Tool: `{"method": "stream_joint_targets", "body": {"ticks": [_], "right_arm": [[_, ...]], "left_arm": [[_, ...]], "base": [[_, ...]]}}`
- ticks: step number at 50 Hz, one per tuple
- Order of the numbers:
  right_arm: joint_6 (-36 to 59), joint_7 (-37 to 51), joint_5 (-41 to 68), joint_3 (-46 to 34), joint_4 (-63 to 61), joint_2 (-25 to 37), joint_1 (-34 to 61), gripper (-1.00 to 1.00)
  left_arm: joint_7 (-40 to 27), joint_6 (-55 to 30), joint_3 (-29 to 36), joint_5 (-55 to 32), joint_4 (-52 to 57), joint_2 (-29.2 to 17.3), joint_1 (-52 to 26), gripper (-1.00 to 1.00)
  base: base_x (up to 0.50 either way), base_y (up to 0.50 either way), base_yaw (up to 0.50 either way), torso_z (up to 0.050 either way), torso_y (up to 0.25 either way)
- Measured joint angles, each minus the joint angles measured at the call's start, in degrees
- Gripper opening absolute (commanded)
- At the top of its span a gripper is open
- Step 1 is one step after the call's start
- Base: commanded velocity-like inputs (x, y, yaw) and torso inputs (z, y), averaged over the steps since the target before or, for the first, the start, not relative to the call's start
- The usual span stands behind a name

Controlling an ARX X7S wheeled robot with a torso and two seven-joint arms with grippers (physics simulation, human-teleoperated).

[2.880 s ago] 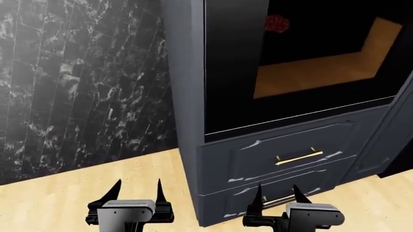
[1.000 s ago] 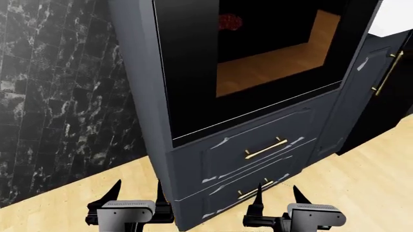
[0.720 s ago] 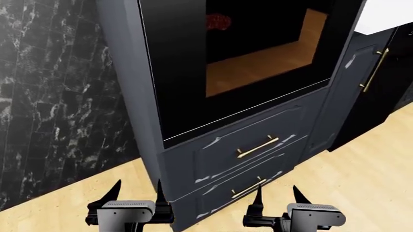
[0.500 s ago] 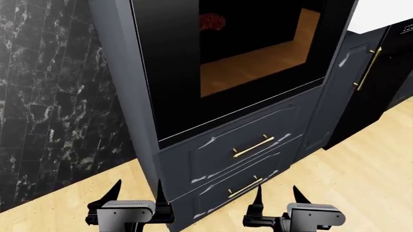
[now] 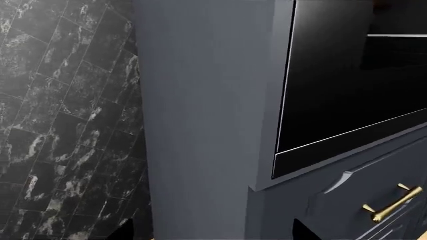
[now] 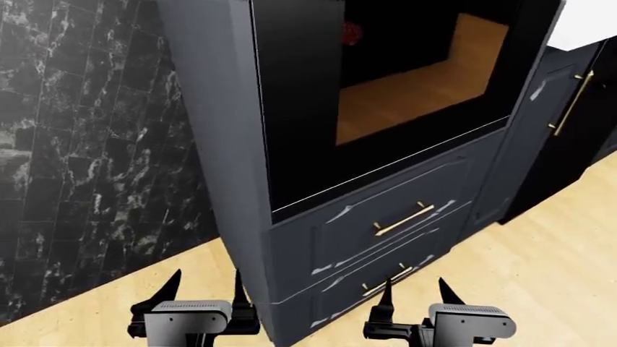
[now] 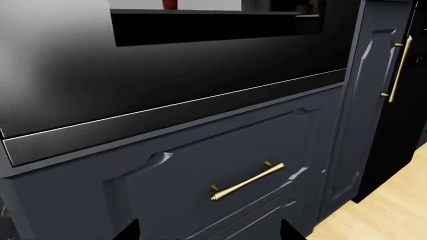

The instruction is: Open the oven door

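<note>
Up above and ahead of both end effectors sits the oven door (image 6: 318,108), a big glossy black panel with a window mirroring wood-brown, set flush in the navy cabinet (image 6: 217,144) and as far as I can tell fully shut. So progress-wise, nothing's really done on the task itself: the door isn't cracked, and neither arm is anywhere near it. The left end effector (image 6: 205,283) hangs low with its fingers spread fairly wide and nothing between them, roughly level with the bottom of the cabinet's left corner. The right end effector (image 6: 414,289) is also parted wide and empty, sitting just in front of the lower drawer (image 6: 386,278), with the upper drawer (image 6: 395,217) and its brass handle (image 6: 403,218) above it and the door higher up again. From the right wrist view the door's bottom edge (image 7: 173,117) runs as a thin bright strip right over the drawer front, and I can't spot a door handle in any view, so it's probably up out of frame. What's left, I'd guess: raise an arm or the torso, find the handle or top edge, grab it and pull the door down. Basically the whole job.
</note>
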Motion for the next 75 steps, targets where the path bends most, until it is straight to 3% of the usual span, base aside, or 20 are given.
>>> {"method": "stream_joint_targets", "body": {"ticks": [28, 75], "right_arm": [[-0.6, 0.3, 0.6, -0.2, 0.7, 0.1, 0.2, 1.0], [-0.6, 1.0, 1.1, -0.8, 0.8, 0.5, 0.2, 1.0]], "left_arm": [[-0.1, 0.4, 0.6, -0.1, -0.8, -0.2, -0.4, 1.0], [-0.5, 0.8, 1.3, -0.6, -1.3, -0.5, -0.6, 1.0]], "base": [[0.15, 0.23, 0.0, 0.0, 0.0], [0.18, -0.07, 0.0, 0.0, 0.0]]}}
